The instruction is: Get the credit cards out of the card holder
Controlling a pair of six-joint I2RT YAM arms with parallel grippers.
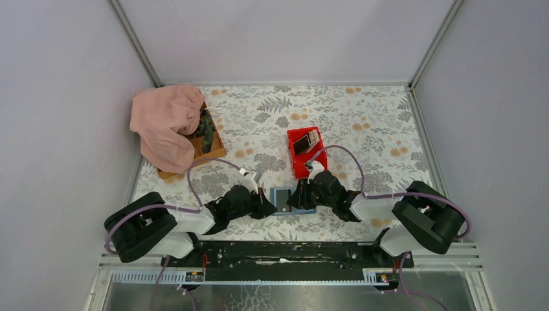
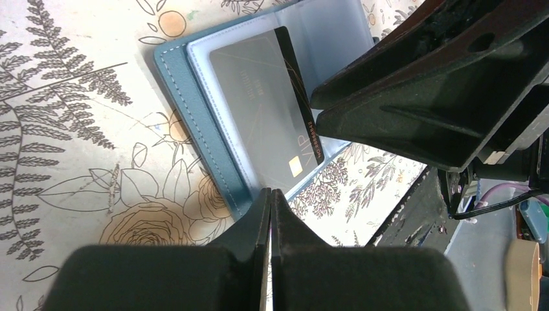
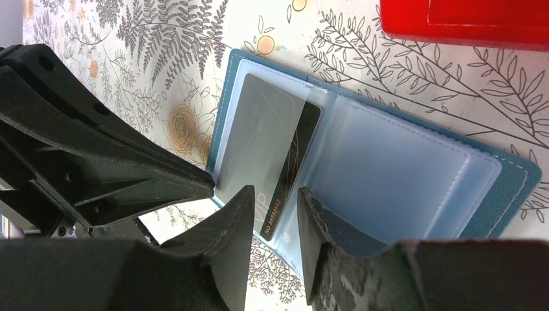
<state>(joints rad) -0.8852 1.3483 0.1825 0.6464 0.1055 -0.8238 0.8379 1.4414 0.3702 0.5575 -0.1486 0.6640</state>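
The flat blue folding card holder [image 3: 515, 184] lies open on the flower-patterned counter [image 1: 369, 123], close to the arm bases and just near of the red plastic bin [image 1: 301, 168]. Several small cards [image 1: 305, 143] are already held in that bin. 1 dark credit card with gold lettering [image 3: 259, 136] is still lodged in the clear plastic sleeve on the left claw's side. Its end nearest the right claw pokes out of the pocket, and the other clear sleeve [image 3: 401, 168] appears empty. The left claw [image 2: 270, 194] is shut on nothing, and its tip is set at the holder's edge, apparently to pin it down. The right claw [image 3: 275, 201] is parted, its 2 fingers straddling the exposed card end without gripping it. The step in hand is judged to be the extraction of this card. For the next move, the fingers would need to be closed on the thin protruding end alone, with the sleeve left free. The card would then be drawn straight out along the pocket while the holder is kept pinned, and carried to the bin.
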